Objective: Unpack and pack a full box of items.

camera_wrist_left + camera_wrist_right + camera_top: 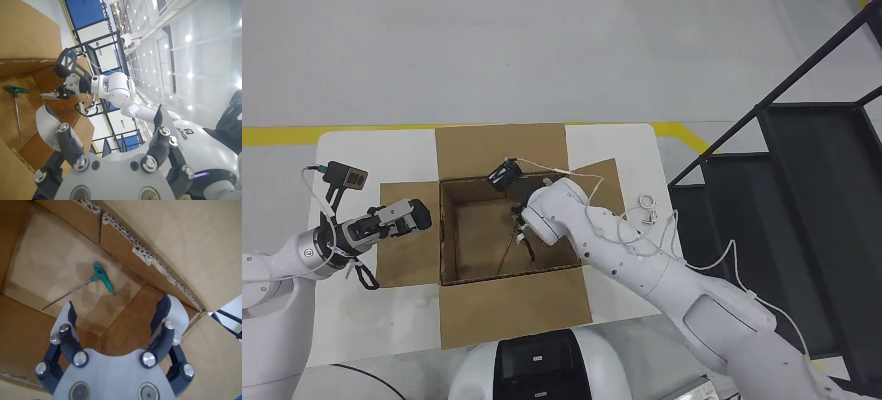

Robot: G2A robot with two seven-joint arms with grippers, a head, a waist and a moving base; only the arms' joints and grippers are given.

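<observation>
One green-handled T-shaped hex key (102, 278) lies in the brown cardboard box (28, 332); the empty, wide-open right gripper (117, 303) should straddle its handle.

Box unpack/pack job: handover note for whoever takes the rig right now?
Right end effector: open, empty, inside the box, above the green T-handle hex key.
Left end effector: open, empty, outside the box over a side flap.
Key, the one item seen inside, lies flat on the box floor, untouched.
To do: probably grip the key, lift it out, then repack.
</observation>
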